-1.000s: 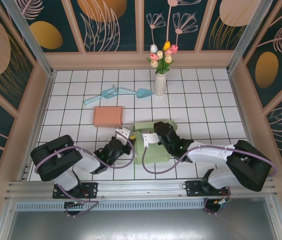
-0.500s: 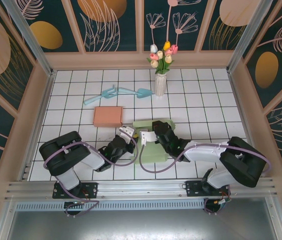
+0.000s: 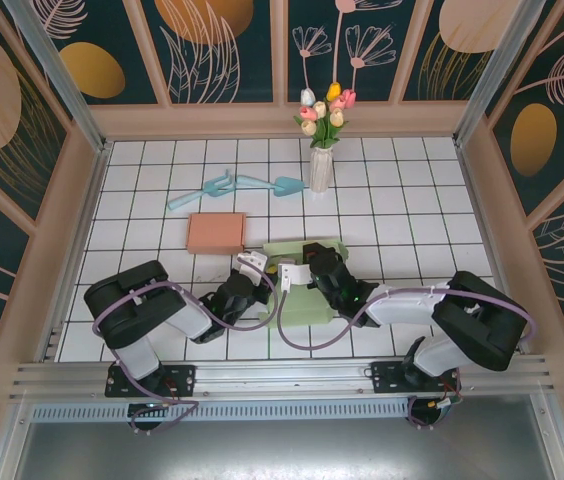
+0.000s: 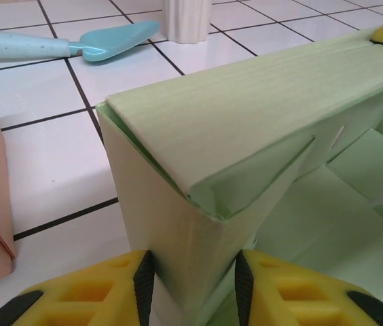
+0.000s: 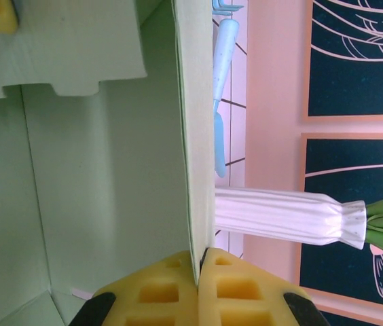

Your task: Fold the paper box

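The light green paper box (image 3: pixel 304 304) lies half-formed on the tiles in front of both arms, its walls partly raised. In the left wrist view a standing corner of the box (image 4: pixel 246 115) sits between my yellow fingers, and the left gripper (image 4: pixel 191 272) is part open around it. From above, the left gripper (image 3: pixel 260 271) meets the box's left side. The right gripper (image 5: pixel 199 261) is shut on the thin edge of an upright wall of the box (image 5: pixel 110 170); from above, the right gripper (image 3: pixel 298 272) is over the box's middle.
A salmon closed box (image 3: pixel 216 232) lies just left of the green one, close to my left fingers. Blue plastic tools (image 3: pixel 237 186) and a white vase of tulips (image 3: pixel 320 165) stand behind. Wooden walls border the tiled floor on three sides.
The left gripper has moved right and is still part open around the box's left corner. The right gripper has shifted slightly left and back with the wall it holds, and the box has moved with it.
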You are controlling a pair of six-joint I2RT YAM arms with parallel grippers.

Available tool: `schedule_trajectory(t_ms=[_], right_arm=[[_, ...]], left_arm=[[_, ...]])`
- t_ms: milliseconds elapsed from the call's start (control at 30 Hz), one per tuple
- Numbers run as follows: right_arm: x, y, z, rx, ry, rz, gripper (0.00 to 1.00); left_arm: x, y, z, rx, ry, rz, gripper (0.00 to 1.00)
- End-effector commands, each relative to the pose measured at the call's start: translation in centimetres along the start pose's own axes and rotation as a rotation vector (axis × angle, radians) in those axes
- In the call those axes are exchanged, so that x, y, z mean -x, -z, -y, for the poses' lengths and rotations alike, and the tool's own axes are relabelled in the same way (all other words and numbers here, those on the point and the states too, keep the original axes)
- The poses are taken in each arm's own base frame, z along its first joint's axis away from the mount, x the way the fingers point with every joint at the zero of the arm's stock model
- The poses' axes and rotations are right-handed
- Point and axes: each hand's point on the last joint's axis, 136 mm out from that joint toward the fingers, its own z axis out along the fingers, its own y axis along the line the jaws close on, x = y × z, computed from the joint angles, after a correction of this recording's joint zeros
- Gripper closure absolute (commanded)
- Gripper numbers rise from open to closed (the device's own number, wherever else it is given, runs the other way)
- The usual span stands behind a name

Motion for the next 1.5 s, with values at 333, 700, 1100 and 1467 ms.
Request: schedule_trajectory(t_ms=[333,700,1100,1467], right_arm=[[-0.6,1.9,-11.3,0.397,0.124,0.051,1.0],[-1.5,1.2,-10.3,0.349,0.093,-0.004,1.0],[-1.4,0.7,-9.8,0.331,0.019,-0.02,1.0],[-1.6,0.6,-9.7,0.327,-0.042,-0.02,1.0]], left_arm=[[3.5,-1.0,-2.2,0.164,0.111,0.169,0.62],[1.2,0.6,-6.6,0.402,0.085,0.137,0.94],[0.7,0.3,-7.9,0.531,0.13,0.105,0.89],[0.6,0.9,-6.3,0.378,0.208,0.071,0.61]])
